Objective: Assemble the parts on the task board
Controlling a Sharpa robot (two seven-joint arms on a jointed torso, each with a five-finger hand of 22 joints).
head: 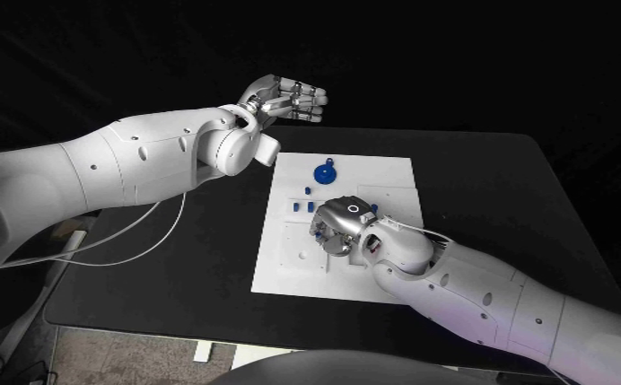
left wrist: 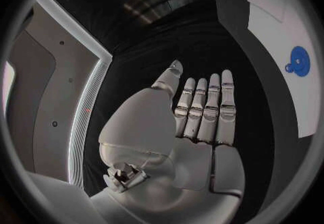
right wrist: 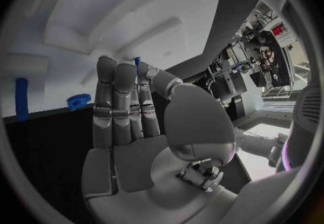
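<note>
From the head camera I see the flat white rectangular task board [head: 292, 264] lying in the middle of the black worktop [head: 504, 196]. My left robot hand [head: 287, 100] is raised beyond the board's far left corner, holding nothing, its fingers loosely curled and side by side. My right robot hand [head: 343, 223] is low over the middle of the board, and I cannot tell from here whether it grips anything. A round blue disc-shaped part with a small tab [head: 325, 171] lies loose near the board's far edge, and a few small blue peg-like parts [head: 299, 205] sit just left of the right hand. I judge the assembly to be at an early or middle stage, with the disc still unplaced.

The left wrist camera shows the left robot hand [left wrist: 196, 121] flat and empty, fingers straight and pressed together. It also shows the blue disc [left wrist: 298, 61] on the board, well apart from that hand.

The right wrist camera shows the right robot hand [right wrist: 132, 121] with its fingers straight and close together, apparently holding something. Beyond the fingers stand a blue upright peg [right wrist: 21, 97] and a blue toothed part [right wrist: 78, 100], details the head camera hides.
</note>
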